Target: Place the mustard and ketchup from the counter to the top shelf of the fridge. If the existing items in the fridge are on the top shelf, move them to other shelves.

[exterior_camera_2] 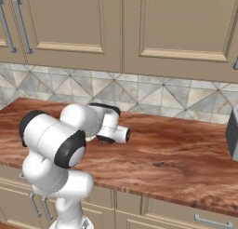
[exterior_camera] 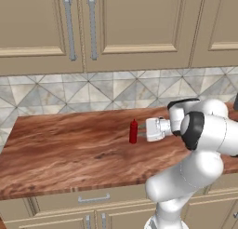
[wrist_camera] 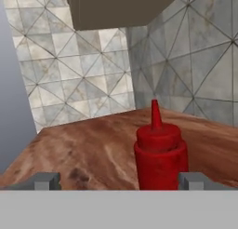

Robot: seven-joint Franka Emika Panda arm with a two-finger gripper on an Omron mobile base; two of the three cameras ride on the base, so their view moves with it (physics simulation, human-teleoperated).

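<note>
The ketchup (exterior_camera: 133, 131), a slim red bottle with a pointed nozzle, stands upright on the reddish-brown counter (exterior_camera: 69, 144). My gripper (exterior_camera: 142, 130) lies level just right of it, pointing at it, jaws open. In the hand view the ketchup (wrist_camera: 160, 153) stands between the two fingertips (wrist_camera: 193, 180), close to the right one, and my gripper (wrist_camera: 118, 181) holds nothing. The mustard, the fridge and its top shelf are out of view.
Beige wall cabinets (exterior_camera: 121, 23) hang above the tiled backsplash (exterior_camera: 93, 90). A grey box (exterior_camera_2: 232, 135) sits on the counter (exterior_camera_2: 176, 158) at the far right. A flat grey panel (wrist_camera: 14, 93) borders the hand view's left side. Drawers (exterior_camera: 93, 198) run under the counter's front edge.
</note>
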